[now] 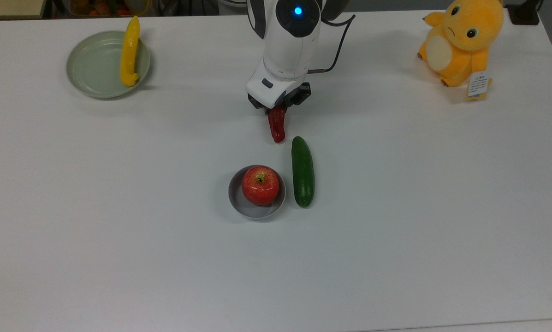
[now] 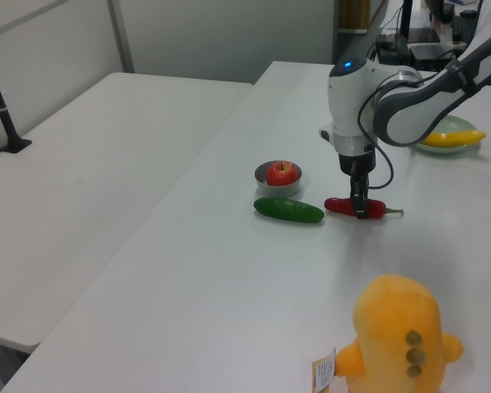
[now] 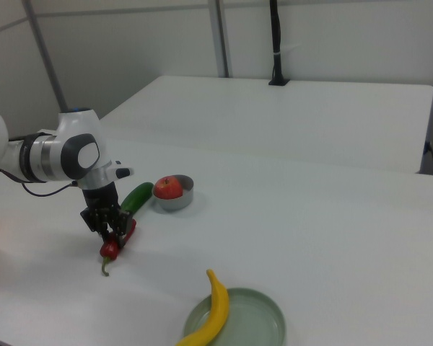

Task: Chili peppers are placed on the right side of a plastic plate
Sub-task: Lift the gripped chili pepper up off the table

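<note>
The dark red chili peppers (image 1: 277,129) lie on the white table at its middle, stem end under the arm. My gripper (image 1: 278,107) is down over the chili's upper half with its fingers closed against its sides. In the left view the gripper (image 2: 361,209) stands upright on the chili peppers (image 2: 344,206); in the right view the gripper (image 3: 114,232) clasps the chili peppers (image 3: 110,249), whose green stem curls toward the camera. The pale green plastic plate (image 1: 91,64) sits far off at the top view's upper left.
A long yellow banana (image 1: 130,50) lies across the plate's right part in the top view. A green cucumber (image 1: 302,171) lies just beyond the chili's tip, beside a grey bowl (image 1: 252,211) holding a red apple (image 1: 260,185). A yellow plush toy (image 1: 460,39) sits at the upper right.
</note>
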{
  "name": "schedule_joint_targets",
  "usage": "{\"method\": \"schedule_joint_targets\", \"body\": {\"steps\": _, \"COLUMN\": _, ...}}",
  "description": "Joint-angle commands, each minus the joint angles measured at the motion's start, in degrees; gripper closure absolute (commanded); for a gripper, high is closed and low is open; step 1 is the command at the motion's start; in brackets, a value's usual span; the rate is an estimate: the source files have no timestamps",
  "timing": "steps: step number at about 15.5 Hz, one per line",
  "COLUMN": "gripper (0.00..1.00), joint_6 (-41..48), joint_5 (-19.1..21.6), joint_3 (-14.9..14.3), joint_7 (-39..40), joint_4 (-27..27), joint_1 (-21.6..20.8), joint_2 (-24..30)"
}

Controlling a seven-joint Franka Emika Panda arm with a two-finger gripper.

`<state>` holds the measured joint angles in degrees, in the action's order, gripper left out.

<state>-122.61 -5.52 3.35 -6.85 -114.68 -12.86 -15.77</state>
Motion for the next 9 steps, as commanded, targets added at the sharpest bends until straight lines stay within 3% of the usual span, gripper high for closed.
{"method": "schedule_joint_targets", "body": {"steps": 1, "gripper": 1.0, "joint_6": -1.3, "joint_5": -0.8, "joint_3": 0.0, "joint_7": 0.5, "joint_4": -0.5, "joint_1": -0.2, "joint_2": 1.2}}
{"method": "schedule_joint_targets", "body": {"steps": 9, "gripper": 1.0, "joint_6": -0.7, "joint_5": -0.7, "joint_3": 0.0, "joint_7": 0.9, "joint_4": -0.3, "joint_1": 1.5, "joint_2": 3.9}}
